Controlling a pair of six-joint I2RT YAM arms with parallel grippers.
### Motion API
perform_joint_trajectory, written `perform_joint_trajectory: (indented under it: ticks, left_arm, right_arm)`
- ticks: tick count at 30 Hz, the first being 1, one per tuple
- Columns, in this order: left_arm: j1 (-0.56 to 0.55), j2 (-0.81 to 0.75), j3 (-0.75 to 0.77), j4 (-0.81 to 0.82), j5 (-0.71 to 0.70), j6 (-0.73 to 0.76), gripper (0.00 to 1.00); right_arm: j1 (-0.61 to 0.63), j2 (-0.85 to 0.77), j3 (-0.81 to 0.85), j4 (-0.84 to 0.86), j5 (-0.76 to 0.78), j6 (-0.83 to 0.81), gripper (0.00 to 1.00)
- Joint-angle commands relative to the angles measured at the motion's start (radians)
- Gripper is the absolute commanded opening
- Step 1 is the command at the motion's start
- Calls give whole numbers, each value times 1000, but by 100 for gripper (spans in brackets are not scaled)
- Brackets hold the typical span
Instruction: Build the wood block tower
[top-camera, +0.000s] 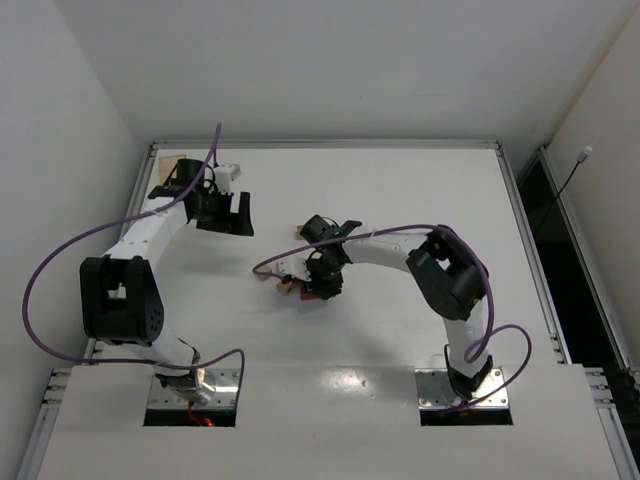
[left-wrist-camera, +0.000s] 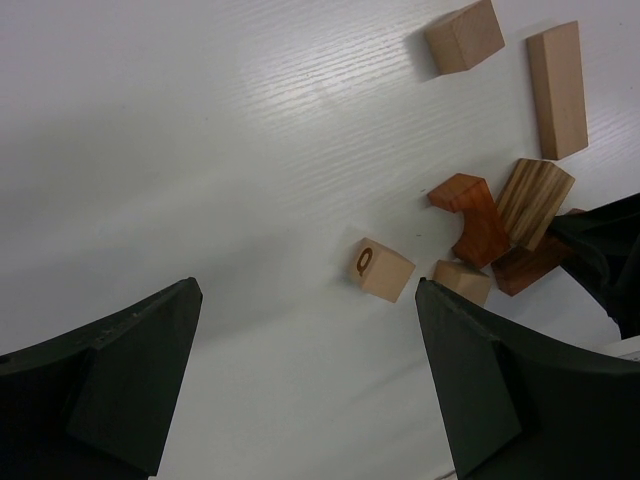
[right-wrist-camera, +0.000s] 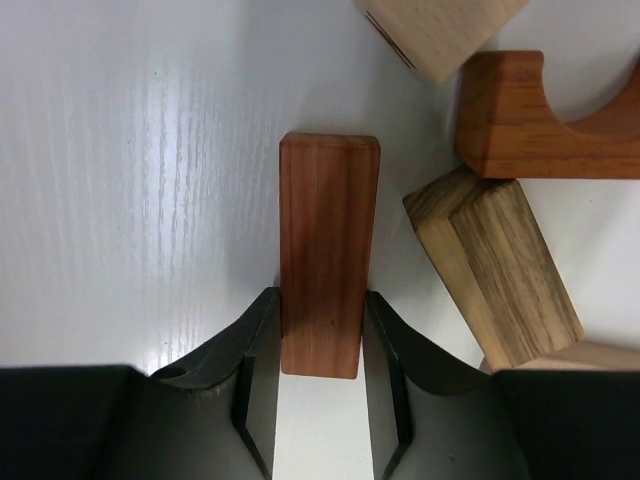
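Observation:
The wooden blocks lie loose on the white table, not stacked. My right gripper (right-wrist-camera: 320, 300) is shut on a reddish-brown bar (right-wrist-camera: 328, 255), its jaws pressed on both long sides. Beside it are a striped tan block (right-wrist-camera: 495, 265), a reddish-brown arch block (right-wrist-camera: 545, 115) and a light tan cube (right-wrist-camera: 440, 30). In the top view the right gripper (top-camera: 322, 280) is over the block cluster (top-camera: 290, 288). My left gripper (left-wrist-camera: 310, 290) is open and empty above bare table, left of the cluster; it shows in the top view (top-camera: 238, 215). A lettered tan cube (left-wrist-camera: 382, 270) lies just beyond its fingertips.
In the left wrist view a tan cube (left-wrist-camera: 463, 36) and a tan bar (left-wrist-camera: 557, 88) lie apart from the cluster. The right gripper's black body (left-wrist-camera: 610, 255) shows at the right edge. The table has a raised metal rim (top-camera: 330, 145) at the back.

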Motion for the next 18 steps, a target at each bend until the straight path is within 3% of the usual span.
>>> perform_joint_trajectory:
  ticks: [1, 3, 4, 5, 10, 14, 18]
  left_arm:
    - [10, -6, 42, 26, 7, 19, 86]
    - [10, -6, 42, 26, 7, 19, 86]
    - [10, -6, 42, 26, 7, 19, 86]
    - [19, -6, 42, 26, 7, 19, 86]
    - [19, -16, 42, 17, 7, 19, 86]
    - [19, -36, 33, 29, 7, 19, 86]
    - [19, -58, 24, 52, -25, -14, 86]
  right_arm:
    - [24, 6, 36, 16, 24, 4, 23]
    - [35, 6, 12, 41, 59, 21, 12]
    - [35, 6, 12, 50, 70, 42, 2]
    - [45, -5, -4, 50, 70, 43, 0]
    - [55, -118, -56, 74, 70, 131, 0]
    - [35, -241, -67, 130, 50, 363, 0]
    - [-89, -330, -93, 289, 128, 766, 0]
